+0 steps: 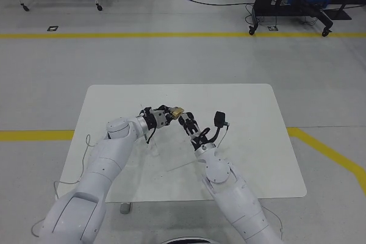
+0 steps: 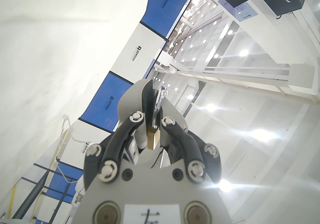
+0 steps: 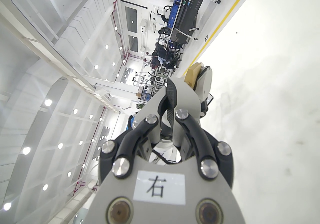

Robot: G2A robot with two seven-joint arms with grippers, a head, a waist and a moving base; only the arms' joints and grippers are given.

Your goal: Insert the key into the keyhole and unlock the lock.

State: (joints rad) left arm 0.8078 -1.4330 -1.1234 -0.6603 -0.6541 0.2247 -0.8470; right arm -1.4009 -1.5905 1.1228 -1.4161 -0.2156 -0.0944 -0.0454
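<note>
Both arms come in from the near edge and meet over the middle of the worktop (image 1: 256,104), forearms angled toward each other, tips almost nose to nose. Left hand (image 2: 156,93) is clenched on the lock (image 2: 153,138), pinched between both fingers; shackle (image 2: 160,99) lies between the fingers, body sticks out toward the right hand. Right hand (image 3: 172,89) has its fingers pressed together, black pads meeting; can't tell whether the key sits between them. Its tip is just beside the lock, which shows just past the fingertips in the right wrist view.

Worktop is white with rounded corners; grey floor (image 1: 171,61) around it, with a yellow line (image 1: 171,35) across the far side; black wheeled cart (image 1: 293,7) at the far right.

Lock is a small padlock with a brass block body and a silvery shackle, held above the worktop's middle between the two hands.
</note>
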